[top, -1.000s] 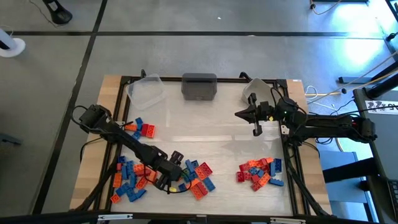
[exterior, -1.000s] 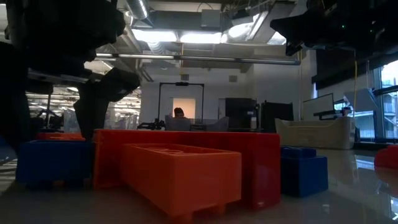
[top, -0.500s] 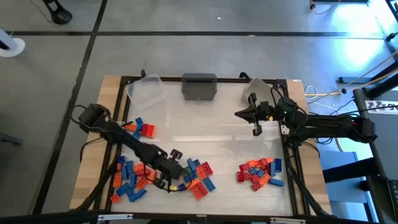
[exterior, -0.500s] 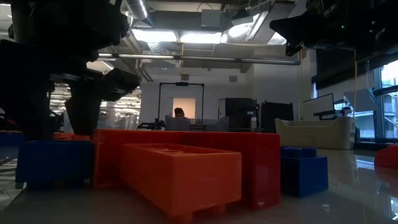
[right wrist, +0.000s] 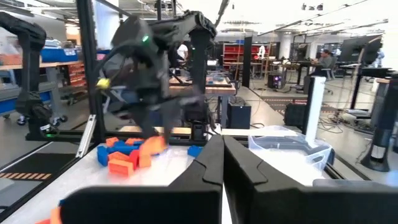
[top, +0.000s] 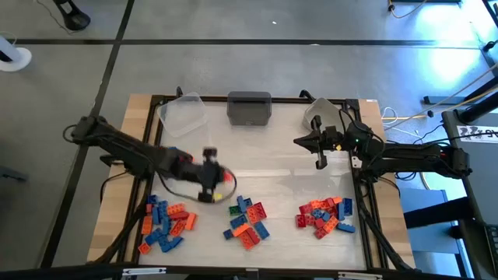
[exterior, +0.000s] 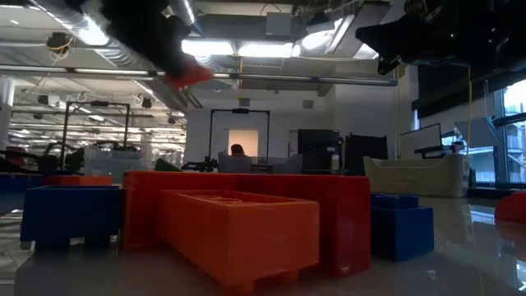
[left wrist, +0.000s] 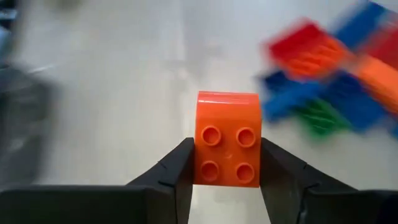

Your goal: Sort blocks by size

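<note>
My left gripper hangs over the table's middle left, shut on a small orange block with four studs. The low view shows that block high above the table. The other blocks lie in four heaps: a left heap, a middle heap, a right heap and a small one mostly hidden under my left arm. My right gripper waits shut above the table's far right, nothing between its fingers. My left gripper pinches the orange block by two opposite side walls, one finger on each side. The fingers slant down from the table's left side. The studded face is turned back toward the wrist. The block hangs clear of the table and the heaps.
Along the far edge stand a clear bin, a grey bin and another clear bin. A black frame rims the table. Bare tabletop lies between the bins and the heaps.
My left gripper stood low among the blocks between the left and middle heaps. It has since risen and drawn back toward the far edge, turning as it went. The orange block has come up with it, lifted clear. The heaps lie as before.
</note>
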Robot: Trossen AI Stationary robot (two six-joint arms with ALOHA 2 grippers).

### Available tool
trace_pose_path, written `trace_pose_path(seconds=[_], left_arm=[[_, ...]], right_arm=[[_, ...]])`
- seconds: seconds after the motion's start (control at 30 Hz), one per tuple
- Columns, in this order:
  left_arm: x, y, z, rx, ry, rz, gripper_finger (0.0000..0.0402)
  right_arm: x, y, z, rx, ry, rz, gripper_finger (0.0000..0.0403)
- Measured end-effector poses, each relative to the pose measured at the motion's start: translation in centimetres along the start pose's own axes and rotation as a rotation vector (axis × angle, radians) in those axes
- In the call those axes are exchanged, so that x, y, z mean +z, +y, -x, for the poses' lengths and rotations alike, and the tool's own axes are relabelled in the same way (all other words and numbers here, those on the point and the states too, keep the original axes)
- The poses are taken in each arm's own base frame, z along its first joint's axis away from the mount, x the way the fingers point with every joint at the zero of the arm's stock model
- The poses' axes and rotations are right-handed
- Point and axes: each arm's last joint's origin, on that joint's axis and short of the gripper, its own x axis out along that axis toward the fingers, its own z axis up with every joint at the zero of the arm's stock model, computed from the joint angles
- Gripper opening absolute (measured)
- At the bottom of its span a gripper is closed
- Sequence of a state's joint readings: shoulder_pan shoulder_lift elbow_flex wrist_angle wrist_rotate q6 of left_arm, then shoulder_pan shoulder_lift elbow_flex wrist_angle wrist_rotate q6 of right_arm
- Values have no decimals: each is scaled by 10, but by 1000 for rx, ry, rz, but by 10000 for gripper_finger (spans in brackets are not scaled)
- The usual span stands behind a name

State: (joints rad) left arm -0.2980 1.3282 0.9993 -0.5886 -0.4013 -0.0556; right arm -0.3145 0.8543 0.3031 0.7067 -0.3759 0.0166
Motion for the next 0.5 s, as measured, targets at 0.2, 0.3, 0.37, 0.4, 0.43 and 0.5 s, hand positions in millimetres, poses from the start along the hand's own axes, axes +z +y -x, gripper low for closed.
trace_pose_path(seconds=[0.2, 0.3, 0.37, 0.4, 0.43, 0.5], left_arm=[[-10, 59, 18, 220, 28, 129, 132], [-16, 85, 20, 307, 39, 195, 133], [-22, 101, 18, 357, 66, 240, 135], [-24, 110, 17, 381, 79, 267, 135], [-27, 118, 16, 404, 94, 292, 135], [-34, 134, 14, 452, 120, 343, 134]], right_arm=[[0, -1, 0, -36, -1, 0, 5], [0, -1, 0, -37, -1, 0, 5], [0, -1, 0, -50, -1, 0, 5], [0, -2, 0, -53, -1, 0, 5], [0, -2, 0, -54, -1, 1, 5], [0, -2, 0, -54, -1, 1, 5]])
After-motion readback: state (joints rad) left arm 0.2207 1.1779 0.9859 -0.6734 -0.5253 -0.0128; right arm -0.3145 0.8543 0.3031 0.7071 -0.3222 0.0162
